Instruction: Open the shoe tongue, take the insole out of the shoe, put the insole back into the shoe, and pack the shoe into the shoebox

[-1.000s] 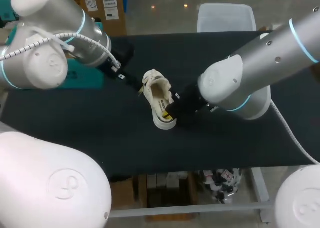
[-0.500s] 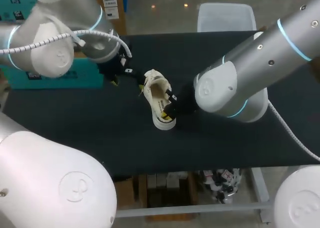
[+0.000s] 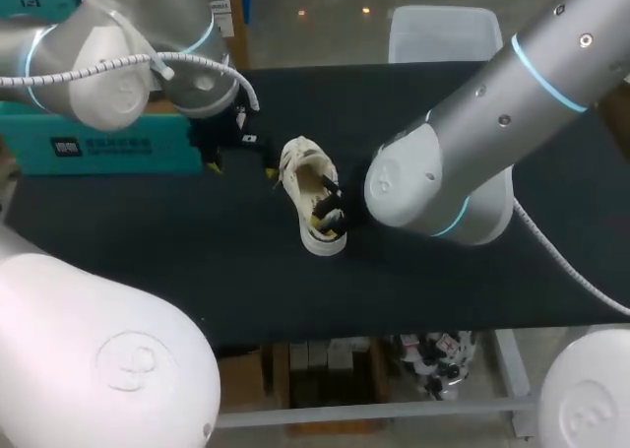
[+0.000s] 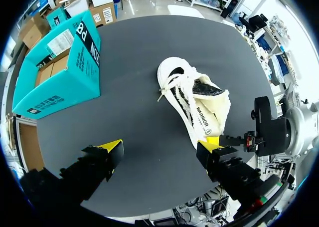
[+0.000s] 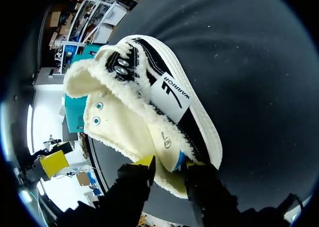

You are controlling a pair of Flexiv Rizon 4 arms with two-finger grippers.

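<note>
while the shoe [image 3: 313,194] lies on the surface [image 3: 197,261], the right tool [image 5: 167,163] is opening at its heel; the left tool [image 4: 162,145] is held released to its left.

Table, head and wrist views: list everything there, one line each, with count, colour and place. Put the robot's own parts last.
table: one, black, under everything else.
shoe: one, cream-white with black trim and a fleecy lining, near the middle of the table, opening upward.
shoebox: one, teal, at the table's left edge, apart from the shoe.
insole: none seen outside the shoe.
left fingers: two, yellow-tipped, spread wide over bare table beside the shoe's toe, holding nothing.
right fingers: two, yellow-tipped, opening at the shoe's heel end, one on each side of it.
</note>
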